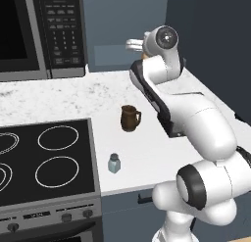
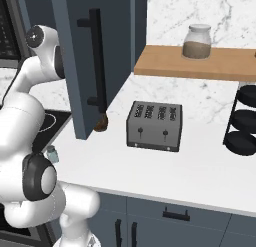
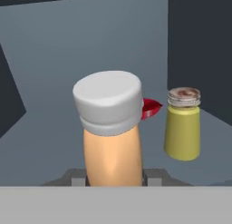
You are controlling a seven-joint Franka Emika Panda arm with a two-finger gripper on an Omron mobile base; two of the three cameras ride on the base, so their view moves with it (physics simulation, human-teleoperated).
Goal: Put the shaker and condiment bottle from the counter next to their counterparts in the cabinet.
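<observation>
A: Where is the condiment bottle (image 3: 112, 141)?

B: In the tool (image 3: 113, 177). The hand view has it right in front of the camera, an orange body with a white cap, clamped low down between the two fingers. The tool is closed on the bottle.

A: Which way does it point?

B: Its long axis runs across the line of the fingers, cap up, base down. Against the yellow-green jar (image 3: 182, 124) next to it, which stands upright on the cabinet (image 3: 41, 141) ledge, the bottle looks upright too, cap at the top.

A: How close is it to that jar?

B: Near, with a clear gap between them. In the hand view the jar is to the bottle's right. A flat red item (image 3: 150, 108) peeks out behind the bottle's cap, between bottle and jar; most of it is hidden, so I cannot tell which way it lies.

A: And the shaker (image 1: 114, 163)?

B: It stands upright on the tabletop (image 1: 147, 148), dark cap up, near the front edge and just beside the stove (image 1: 46, 160). A brown mug (image 1: 130, 118) stands further back, well apart from it. From the right base view the shaker (image 2: 51, 153) shows beside the arm.

A: The arm itself?

B: Raised and reaching up toward the cabinet; in the left base view the white hand (image 1: 132, 44) sticks out sideways past the wrist.
</observation>
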